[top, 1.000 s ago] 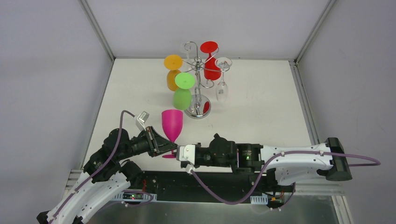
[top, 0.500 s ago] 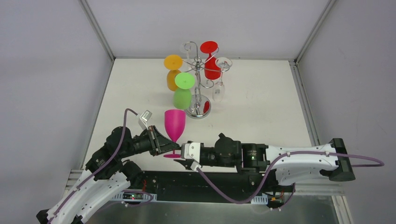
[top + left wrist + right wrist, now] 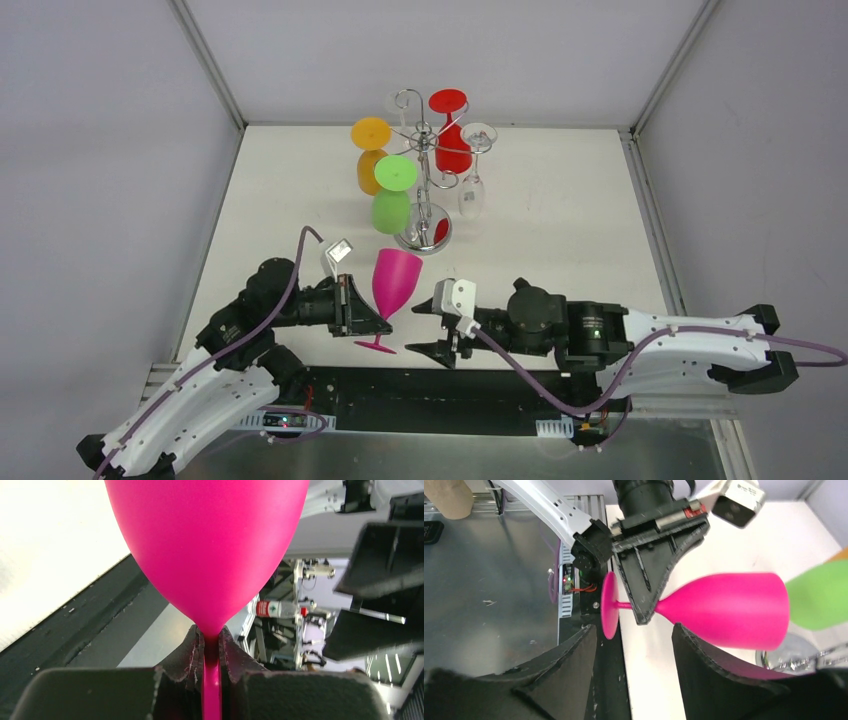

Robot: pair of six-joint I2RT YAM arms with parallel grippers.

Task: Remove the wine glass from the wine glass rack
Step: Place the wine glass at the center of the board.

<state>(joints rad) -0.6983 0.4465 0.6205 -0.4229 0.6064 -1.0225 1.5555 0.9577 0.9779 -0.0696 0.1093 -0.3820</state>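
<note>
Now pink wine glass (image 3: 397,282) stem clamped in left hand (image 3: 368,320); right hand (image 3: 426,331) apart nearby.

One camera looks down on my counter (image 3: 560,200) from above and behind. My left wrist view presses close on the pink glass (image 3: 207,545); my right wrist view shares it, slightly farther.

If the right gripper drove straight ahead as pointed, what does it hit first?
Likely the pink glass, at its stem by the foot, where the left gripper clamps it. Both sit dead ahead between the open jaws of the right gripper; depth is unclear.
</note>
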